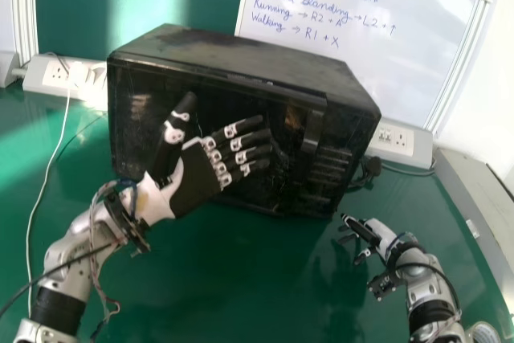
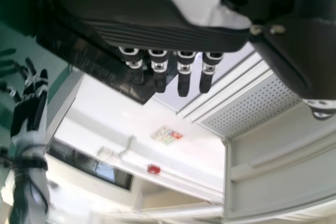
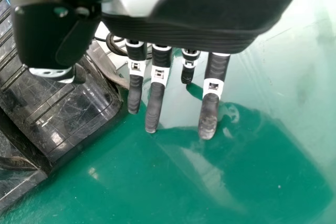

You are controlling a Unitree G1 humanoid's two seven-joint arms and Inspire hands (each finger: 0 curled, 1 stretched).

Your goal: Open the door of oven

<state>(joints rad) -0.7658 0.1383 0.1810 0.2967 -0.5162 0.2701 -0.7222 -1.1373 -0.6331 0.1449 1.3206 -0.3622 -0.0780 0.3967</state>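
The black oven (image 1: 241,62) stands tilted in the view on the green table, its door (image 1: 152,110) closed and its upright handle (image 1: 312,130) toward the right of the front. In front of the door is my left hand (image 1: 197,178), fingers extended toward the handle and thumb raised, short of the handle. In the left wrist view, the left hand (image 2: 157,30) has straight fingers, with the dark oven (image 2: 89,61) beyond. My right hand (image 1: 365,234) is low by the oven's right lower corner. The right wrist view has the right hand (image 3: 210,30) with partly bent fingers, beside the oven (image 3: 63,108).
A whiteboard (image 1: 353,18) stands behind the oven. Power sockets (image 1: 68,78) with a white cable lie at the left, and another socket strip (image 1: 393,140) is at the right. A tape roll (image 1: 484,335) sits at the lower right corner of the green table (image 1: 241,279).
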